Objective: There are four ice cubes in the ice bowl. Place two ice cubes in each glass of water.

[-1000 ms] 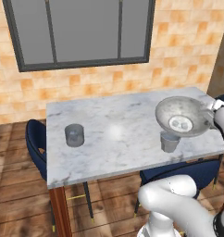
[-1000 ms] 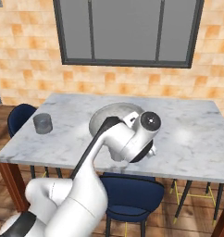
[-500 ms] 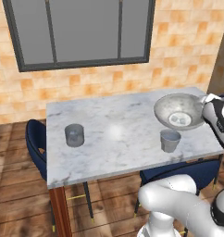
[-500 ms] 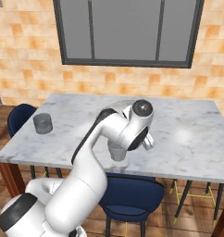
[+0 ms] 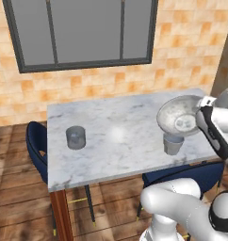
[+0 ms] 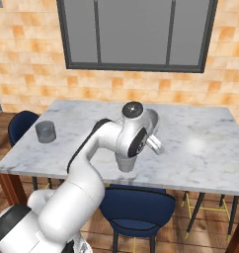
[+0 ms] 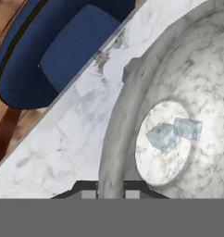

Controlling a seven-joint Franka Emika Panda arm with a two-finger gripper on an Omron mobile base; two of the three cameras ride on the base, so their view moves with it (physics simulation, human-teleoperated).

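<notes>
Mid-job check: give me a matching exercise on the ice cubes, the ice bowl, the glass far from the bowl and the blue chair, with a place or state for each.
Things:
1. ice cubes
2. ice bowl
3. far glass
4. blue chair

Places or states:
A. rim between the tips of the pincer
B. standing alone toward the left end of the table
C. down beside the table's edge
D. lying on the bowl's bottom

Pairs: 1-D; 2-A; 3-B; 4-C
</notes>
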